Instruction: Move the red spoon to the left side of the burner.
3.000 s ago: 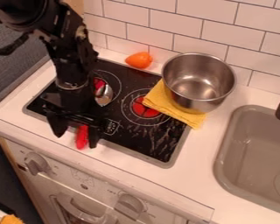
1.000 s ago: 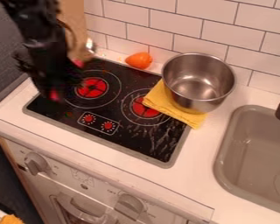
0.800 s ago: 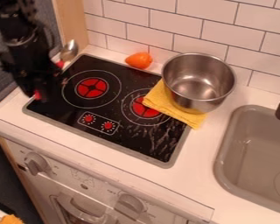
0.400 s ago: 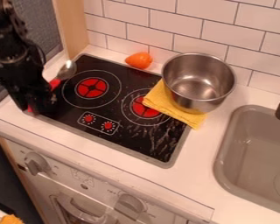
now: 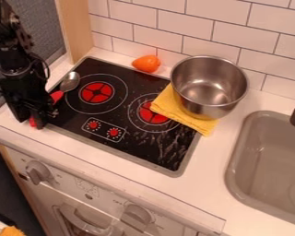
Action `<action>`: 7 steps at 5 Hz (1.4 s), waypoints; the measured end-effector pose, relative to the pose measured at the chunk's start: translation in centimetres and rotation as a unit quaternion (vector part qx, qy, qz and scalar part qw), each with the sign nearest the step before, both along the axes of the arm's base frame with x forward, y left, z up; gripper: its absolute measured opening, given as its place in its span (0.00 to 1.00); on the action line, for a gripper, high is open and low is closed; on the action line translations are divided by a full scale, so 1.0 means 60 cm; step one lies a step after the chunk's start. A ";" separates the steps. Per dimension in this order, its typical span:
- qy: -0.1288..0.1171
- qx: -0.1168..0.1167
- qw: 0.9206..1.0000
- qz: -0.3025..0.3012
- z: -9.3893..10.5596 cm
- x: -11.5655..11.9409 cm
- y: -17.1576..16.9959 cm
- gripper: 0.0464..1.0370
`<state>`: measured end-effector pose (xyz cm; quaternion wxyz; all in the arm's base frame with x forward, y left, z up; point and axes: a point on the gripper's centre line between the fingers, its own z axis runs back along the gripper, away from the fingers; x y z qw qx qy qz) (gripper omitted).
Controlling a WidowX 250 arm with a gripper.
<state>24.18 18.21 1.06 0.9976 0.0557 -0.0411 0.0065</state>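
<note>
From here I see a white bench [image 5: 215, 154] with a black hob [image 5: 147, 148] and, to its right, a grey sink [image 5: 267, 156] set into it. An orange toy [image 5: 147, 63] lies behind the hob, near the tiles. A yellow cloth [image 5: 198, 125] crosses the hob's right edge onto the bench.

Red spoon [image 5: 70, 82] relocated: first recorded across the left-hand burner [image 5: 97, 92], now along that burner's left side as viewed. Gripper [image 5: 29, 123] has likewise shifted left, to the cooktop's [image 5: 138, 156] front-left corner; it sits about as high as moments ago.
</note>
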 end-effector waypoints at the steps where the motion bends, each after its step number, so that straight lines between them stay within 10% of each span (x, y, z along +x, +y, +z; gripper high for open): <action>1: -0.014 0.011 1.000 -0.011 0.009 0.001 -0.010 0.96; 2: -0.089 0.030 0.996 -0.012 0.082 0.009 -0.022 0.97; 3: -0.108 0.026 0.994 -0.018 0.119 0.013 -0.042 0.96; 7: -0.065 0.004 0.997 -0.030 0.102 0.025 -0.068 0.96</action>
